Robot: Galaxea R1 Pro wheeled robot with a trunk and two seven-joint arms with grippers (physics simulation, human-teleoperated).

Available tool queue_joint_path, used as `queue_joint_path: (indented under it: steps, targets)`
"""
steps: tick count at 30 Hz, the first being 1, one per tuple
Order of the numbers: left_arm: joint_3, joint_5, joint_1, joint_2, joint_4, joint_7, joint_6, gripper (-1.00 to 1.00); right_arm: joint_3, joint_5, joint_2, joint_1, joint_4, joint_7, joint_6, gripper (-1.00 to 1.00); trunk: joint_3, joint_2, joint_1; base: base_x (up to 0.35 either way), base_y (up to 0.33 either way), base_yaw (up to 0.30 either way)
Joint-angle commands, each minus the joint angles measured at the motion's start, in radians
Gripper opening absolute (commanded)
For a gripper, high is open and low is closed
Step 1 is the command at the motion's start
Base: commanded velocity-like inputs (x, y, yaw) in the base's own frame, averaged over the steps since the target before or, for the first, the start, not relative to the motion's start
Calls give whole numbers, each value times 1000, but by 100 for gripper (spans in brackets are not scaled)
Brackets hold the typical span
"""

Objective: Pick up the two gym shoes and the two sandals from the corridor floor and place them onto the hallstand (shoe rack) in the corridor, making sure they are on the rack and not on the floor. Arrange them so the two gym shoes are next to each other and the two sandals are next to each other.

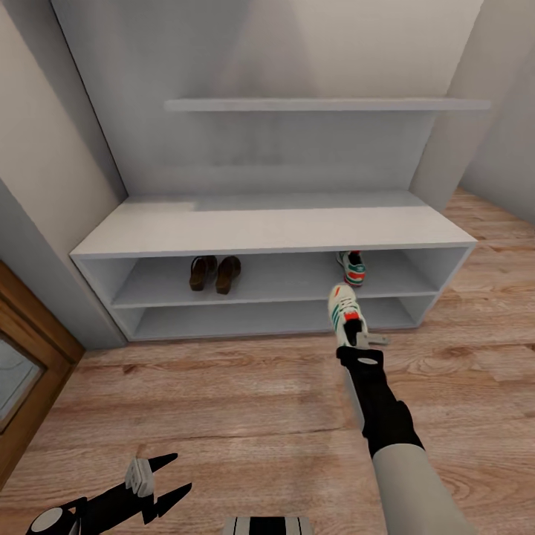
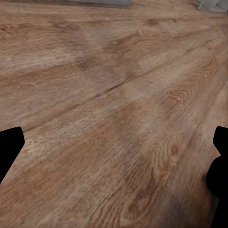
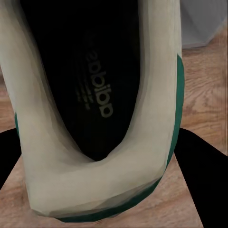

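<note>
The pale grey hallstand (image 1: pixel 275 230) stands against the wall ahead. On its upper open shelf, the two brown sandals (image 1: pixel 214 273) lie side by side at the left, and one gym shoe (image 1: pixel 352 268) rests at the right. My right gripper (image 1: pixel 355 336) is shut on the second gym shoe (image 1: pixel 345 312), held above the corridor floor (image 1: pixel 223 401) just in front of the rack, close to the first shoe. The right wrist view looks into this gym shoe's dark opening (image 3: pixel 95 95). My left gripper (image 1: pixel 160 483) hangs open low over the floor at the near left.
A wooden door frame (image 1: pixel 30 327) stands at the left beside a grey wall. A long wall shelf (image 1: pixel 327 105) hangs above the bench top. The rack's lower shelf (image 1: pixel 245 319) is bare. Wood planks (image 2: pixel 114 114) stretch under the left gripper.
</note>
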Motion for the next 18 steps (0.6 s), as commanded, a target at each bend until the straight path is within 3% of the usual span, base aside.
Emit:
queue_joint_path:
  steps: [1,3,4,12,18]
  targets:
    - [3,-6,-1,-1,0,-3,-9,100,-1,5,1,0,-7,-5,6,-100,-1,0,0,0,0,0]
    - [3,-6,-1,-1,0,-3,-9,100,0,5,1,0,-9,-16,6,-100,-1,0,0,0,0,0]
    - [3,-6,-1,-1,0,-3,-9,100,0,5,1,0,-9,-118,6,-100,-1,0,0,0,0,0]
    - [3,-5,-1,0,0,-3,-9,100,8,5,1,0,-9,-122,6,-100,-1,0,0,0,0,0]
    - [3,-5,-1,0,-1,-3,-9,100,84,5,1,0,-8,-123,6,-100,0,0,0,0,0,0]
